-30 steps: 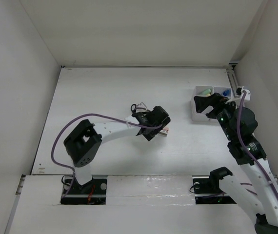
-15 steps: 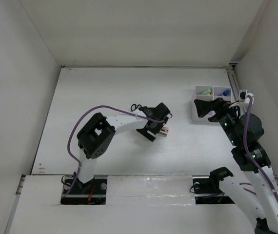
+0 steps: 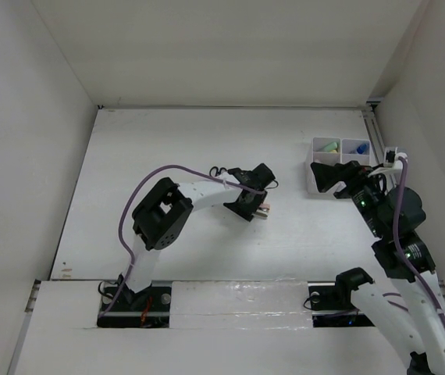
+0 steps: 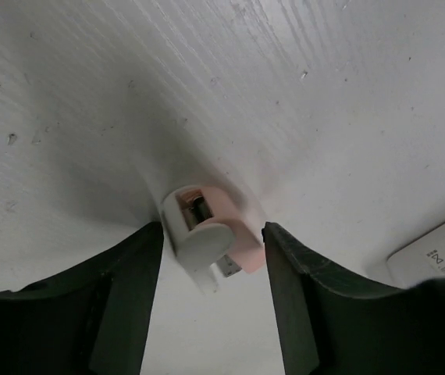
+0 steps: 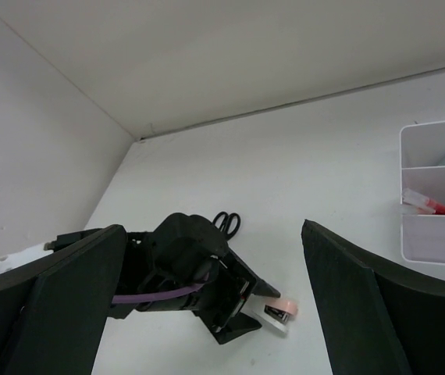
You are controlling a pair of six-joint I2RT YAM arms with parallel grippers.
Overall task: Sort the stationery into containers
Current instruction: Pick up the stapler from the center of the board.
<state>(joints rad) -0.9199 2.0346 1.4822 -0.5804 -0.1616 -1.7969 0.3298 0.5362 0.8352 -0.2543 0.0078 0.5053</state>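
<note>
The white-pink pencil sharpener lies on the white table between the fingers of my left gripper [image 4: 211,230]. Both fingertips [image 4: 151,242] press against its sides. From above, the sharpener [image 3: 264,209] shows at the tip of the left gripper [image 3: 258,205], near the table's middle. Black-handled scissors [image 3: 217,170] lie just behind that wrist. The white divided container [image 3: 314,144] stands at the right. It holds a light green marker [image 3: 329,146] and a red pen [image 5: 433,205]. My right gripper [image 3: 325,178] hovers open in front of the container, holding nothing.
A blue item [image 3: 361,147] sits in the container's back right compartment. White walls close the table in on the left, the back and the right. The left arm's purple cable [image 3: 133,207] loops over the table's left half.
The left gripper has come down around the sharpener and its jaws have closed in on it. The right arm has drawn back a little toward the near right.
</note>
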